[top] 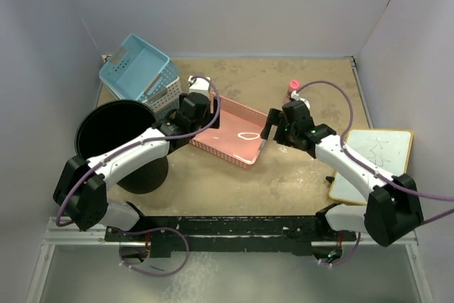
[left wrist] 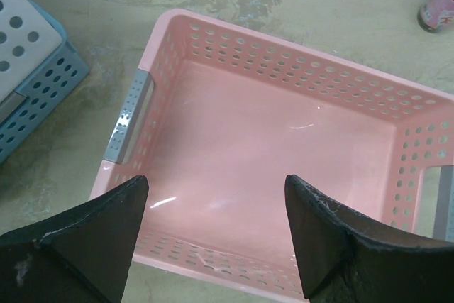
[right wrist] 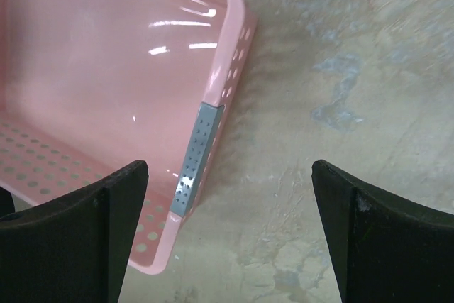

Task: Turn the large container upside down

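A black round bin point(top: 112, 127) stands upright with its mouth up at the left of the top view. My left arm reaches across its near right side, and neither wrist view shows it. My left gripper point(top: 195, 120) is to the right of the bin, open and empty over the left end of the large container, a pink basket point(top: 230, 134). In the left wrist view, the left gripper point(left wrist: 216, 182) hangs over the pink basket point(left wrist: 284, 154). My right gripper point(top: 268, 127) is open and empty at that basket's right end, and the right wrist view shows it point(right wrist: 230, 164) straddling the grey-handled rim point(right wrist: 195, 157).
A blue basket point(top: 135, 69) rests tilted on a white perforated basket point(top: 167, 94) behind the bin. A pink-capped bottle point(top: 293, 88) stands behind my right gripper. A whiteboard point(top: 372, 164) lies at the right edge. Grey walls close in the table.
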Action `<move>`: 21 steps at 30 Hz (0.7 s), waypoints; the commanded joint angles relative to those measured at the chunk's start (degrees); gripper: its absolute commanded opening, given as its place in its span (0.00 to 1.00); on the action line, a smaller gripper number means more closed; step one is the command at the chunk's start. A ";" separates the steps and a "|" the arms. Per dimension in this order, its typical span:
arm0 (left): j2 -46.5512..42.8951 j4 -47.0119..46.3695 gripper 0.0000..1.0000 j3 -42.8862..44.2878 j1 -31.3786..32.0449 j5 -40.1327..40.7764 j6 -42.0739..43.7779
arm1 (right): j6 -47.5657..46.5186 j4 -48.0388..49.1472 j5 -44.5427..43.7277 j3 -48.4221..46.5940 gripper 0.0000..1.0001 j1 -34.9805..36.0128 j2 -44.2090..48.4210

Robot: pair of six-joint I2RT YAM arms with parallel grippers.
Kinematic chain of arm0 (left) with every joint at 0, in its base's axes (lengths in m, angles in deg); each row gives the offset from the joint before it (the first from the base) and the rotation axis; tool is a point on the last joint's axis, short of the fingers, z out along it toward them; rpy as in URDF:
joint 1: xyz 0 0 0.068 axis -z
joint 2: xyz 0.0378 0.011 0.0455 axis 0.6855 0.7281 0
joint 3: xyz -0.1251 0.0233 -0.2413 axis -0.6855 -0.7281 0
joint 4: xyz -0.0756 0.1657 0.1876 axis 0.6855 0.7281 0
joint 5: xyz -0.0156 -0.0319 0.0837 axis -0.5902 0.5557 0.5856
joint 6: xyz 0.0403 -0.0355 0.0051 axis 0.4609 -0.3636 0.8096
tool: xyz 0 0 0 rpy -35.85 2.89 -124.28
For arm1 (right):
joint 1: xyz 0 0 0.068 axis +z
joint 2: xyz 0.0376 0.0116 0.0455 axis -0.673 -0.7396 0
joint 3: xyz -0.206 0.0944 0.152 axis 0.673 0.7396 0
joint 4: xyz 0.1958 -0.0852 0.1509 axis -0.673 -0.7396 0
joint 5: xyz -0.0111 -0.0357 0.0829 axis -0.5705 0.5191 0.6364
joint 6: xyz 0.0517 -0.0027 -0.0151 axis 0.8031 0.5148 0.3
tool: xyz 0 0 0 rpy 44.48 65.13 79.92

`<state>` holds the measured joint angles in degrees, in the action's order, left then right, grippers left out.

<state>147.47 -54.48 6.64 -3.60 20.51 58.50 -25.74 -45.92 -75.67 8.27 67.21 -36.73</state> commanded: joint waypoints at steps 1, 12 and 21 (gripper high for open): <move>-0.51 -1.97 0.75 1.89 -0.22 -3.08 -1.40 | 2.49 3.67 2.79 -0.34 1.00 2.01 -3.25; 2.13 -4.32 0.76 3.97 -0.22 -9.97 -8.19 | -3.32 -19.36 -21.65 -9.36 1.00 -2.13 -8.03; 4.92 2.58 0.77 13.42 -1.72 -15.67 -4.09 | -23.47 2.51 8.64 -5.84 0.99 3.53 3.99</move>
<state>152.47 -54.03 13.55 -3.75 8.07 52.16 -37.06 -54.29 -83.23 1.56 67.27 -36.80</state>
